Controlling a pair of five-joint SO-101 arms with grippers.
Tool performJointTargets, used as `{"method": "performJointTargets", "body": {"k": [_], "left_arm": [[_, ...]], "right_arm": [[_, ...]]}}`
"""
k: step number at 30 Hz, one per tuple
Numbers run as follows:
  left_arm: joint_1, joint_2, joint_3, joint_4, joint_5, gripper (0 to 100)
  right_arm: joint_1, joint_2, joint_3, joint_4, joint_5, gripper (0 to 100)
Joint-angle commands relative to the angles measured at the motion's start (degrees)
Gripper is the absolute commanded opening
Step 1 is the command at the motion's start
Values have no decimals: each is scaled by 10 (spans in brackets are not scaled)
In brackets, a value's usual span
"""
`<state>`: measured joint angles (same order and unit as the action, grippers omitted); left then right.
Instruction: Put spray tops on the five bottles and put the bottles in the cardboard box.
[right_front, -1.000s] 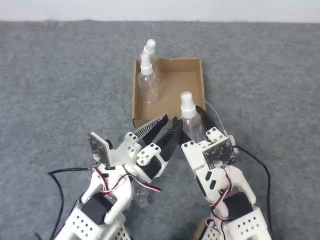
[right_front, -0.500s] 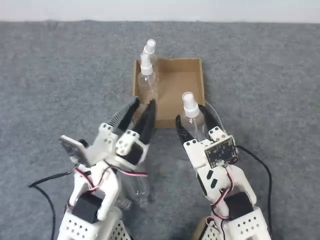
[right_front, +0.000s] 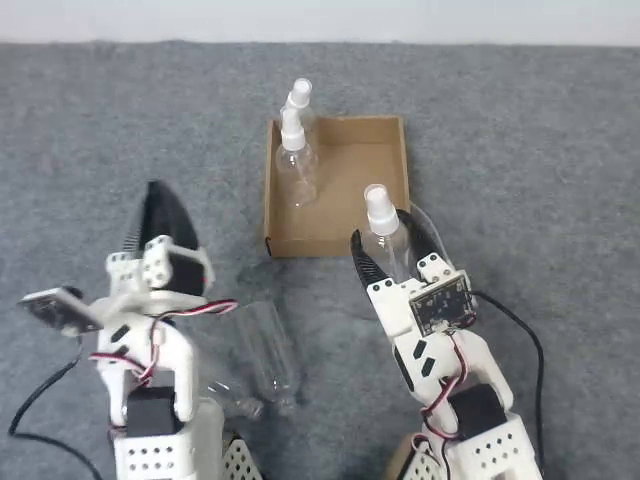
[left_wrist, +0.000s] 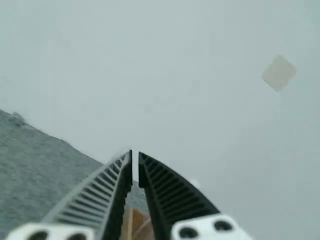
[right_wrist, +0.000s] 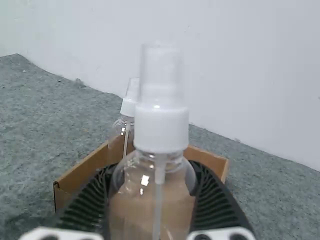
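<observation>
A: Where is the right claw (right_front: 385, 240)?

B: Just at the near right corner of the cardboard box (right_front: 405, 160), clamped around an upright bottle (right_front: 388, 258) that has a white spray top (right_front: 375, 205) on it. In the right wrist view the black fingers (right_wrist: 212, 200) hug the bottle's clear body on both sides.

A: And the left claw (right_front: 158, 205)?

B: Raised above the grey tabletop (right_front: 530, 150), well left of the box, fingers pressed together with nothing between them.

A: What about the box itself?

B: 2 capped bottles (right_front: 297, 165) stand at its far left corner, 1 behind the other; I cannot tell whether the rear one is inside.

A: Anything else?

B: 1 uncapped bottle (right_front: 268, 350) lies on its side between the arms, and another clear bottle (right_front: 232, 400) lies beside it, partly hidden by the left arm.
</observation>
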<state>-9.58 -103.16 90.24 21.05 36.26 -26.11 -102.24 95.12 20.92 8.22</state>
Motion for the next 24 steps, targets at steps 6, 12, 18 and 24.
{"method": "performJointTargets", "body": {"k": [6,12,18,24], "left_arm": [[-87,-14,11,-4,4,12],[-87,-14,15,-3,4,12],[-87,-14,46,-47,3,13],[-84,-13,63,-76,-42,13]], "right_arm": [[-28,-18,-37,-8,-33,10],[-90,-15,-63,-8,-14,10],[-96,-15,-113,-8,-4,10],[-98,-14,-157,-8,-2,10]]}}
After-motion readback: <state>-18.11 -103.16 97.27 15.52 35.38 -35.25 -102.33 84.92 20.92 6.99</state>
